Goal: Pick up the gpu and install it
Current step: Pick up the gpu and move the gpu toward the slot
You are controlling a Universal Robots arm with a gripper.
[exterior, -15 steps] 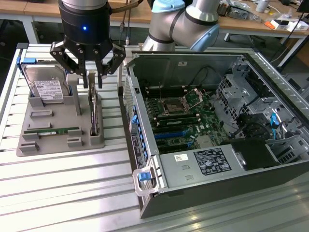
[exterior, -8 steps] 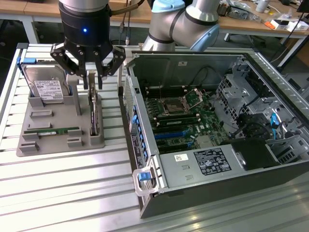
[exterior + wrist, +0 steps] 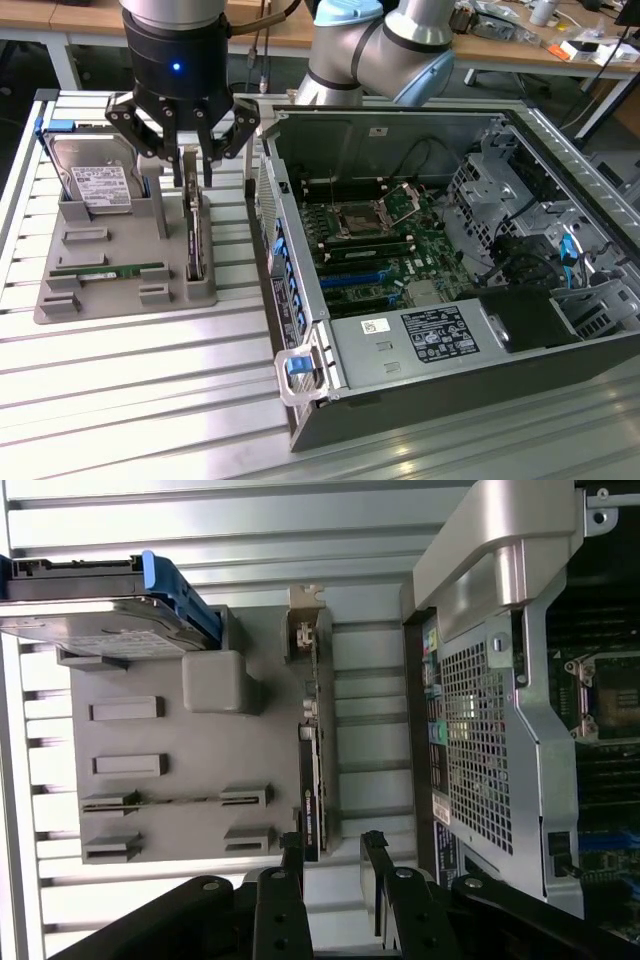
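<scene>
The gpu (image 3: 195,238) is a thin black card with a silver bracket. It stands on edge in a slot of the grey holder tray (image 3: 100,295), at the exterior view's left of the open computer case (image 3: 420,250). My gripper (image 3: 198,172) hangs directly over the card's nearer part, open, with a finger on each side of it. In the wrist view the gpu (image 3: 314,750) runs away from my gripper (image 3: 332,858), and its near end sits in the gap close to one fingertip (image 3: 292,852). Nothing is held.
A silver hard drive (image 3: 100,185) with a white label leans in the tray's back corner, and a green memory stick (image 3: 108,270) lies in a front slot. The case shows its motherboard with blue slots (image 3: 370,275). Its side wall (image 3: 480,730) stands close beside the tray.
</scene>
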